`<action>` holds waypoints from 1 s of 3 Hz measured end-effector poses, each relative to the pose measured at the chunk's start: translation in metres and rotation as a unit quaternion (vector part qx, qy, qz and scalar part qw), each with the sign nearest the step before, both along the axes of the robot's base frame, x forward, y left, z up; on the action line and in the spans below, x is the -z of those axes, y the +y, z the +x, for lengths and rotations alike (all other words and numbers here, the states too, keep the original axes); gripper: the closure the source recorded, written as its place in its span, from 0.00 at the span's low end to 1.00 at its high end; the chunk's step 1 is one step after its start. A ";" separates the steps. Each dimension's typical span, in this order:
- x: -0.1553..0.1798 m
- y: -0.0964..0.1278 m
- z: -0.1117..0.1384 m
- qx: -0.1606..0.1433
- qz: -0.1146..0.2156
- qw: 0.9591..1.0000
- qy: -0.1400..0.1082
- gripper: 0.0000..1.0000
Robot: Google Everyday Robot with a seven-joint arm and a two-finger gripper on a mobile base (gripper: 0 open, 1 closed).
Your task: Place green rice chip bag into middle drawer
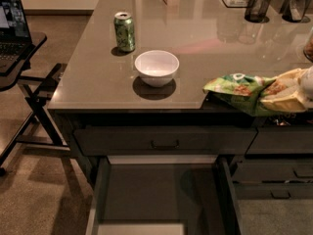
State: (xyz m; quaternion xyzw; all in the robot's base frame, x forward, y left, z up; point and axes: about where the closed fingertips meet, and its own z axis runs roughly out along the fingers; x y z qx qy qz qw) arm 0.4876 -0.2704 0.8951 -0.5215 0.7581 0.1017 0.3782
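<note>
The green rice chip bag is a wrinkly bright-green foil bag with orange chip pictures. It hangs in the air over the front edge of the grey counter, at the right. My gripper, with pale cream fingers, comes in from the right edge and is shut on the bag's right end. The middle drawer stands pulled open below the counter, front centre, with tall dark side walls and a bare grey floor. The bag is above and to the right of the drawer's opening.
A white bowl and a green soda can stand on the counter to the left of the bag. A shut top drawer with a bar handle is above the open one. A laptop stand is at the left. Black cups stand at the back right.
</note>
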 end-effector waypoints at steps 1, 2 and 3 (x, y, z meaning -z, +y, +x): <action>0.007 0.015 -0.037 -0.037 0.010 0.999 0.004 1.00; 0.034 0.022 -0.107 -0.081 0.019 0.996 0.023 1.00; 0.069 0.021 -0.158 -0.102 0.004 0.994 0.041 1.00</action>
